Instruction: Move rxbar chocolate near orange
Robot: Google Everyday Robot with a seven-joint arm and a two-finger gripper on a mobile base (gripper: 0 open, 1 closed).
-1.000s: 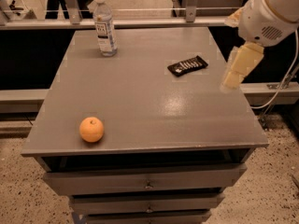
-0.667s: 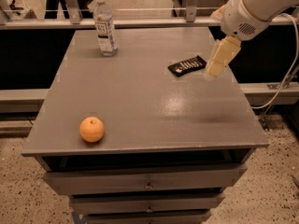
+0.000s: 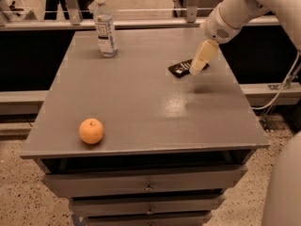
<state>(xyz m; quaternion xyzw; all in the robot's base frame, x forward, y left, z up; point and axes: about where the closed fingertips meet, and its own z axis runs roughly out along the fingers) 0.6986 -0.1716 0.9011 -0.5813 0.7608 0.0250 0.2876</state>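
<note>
The rxbar chocolate (image 3: 180, 68), a flat black wrapper with white lettering, lies on the grey cabinet top (image 3: 141, 102) at the back right. My gripper (image 3: 196, 69) hangs from the white arm at the upper right, its cream fingers pointing down over the bar's right end and hiding part of it. The orange (image 3: 91, 131) sits near the front left edge, far from the bar and the gripper.
A clear water bottle (image 3: 105, 27) stands upright at the back left of the top. Drawers (image 3: 146, 185) are below the front edge. A rail and a dark gap run behind the cabinet. A cable hangs at the right.
My arm has swung left and down from beyond the table's right edge, so the gripper now hangs over the rxbar's right end. The bar, orange and bottle have not moved.
</note>
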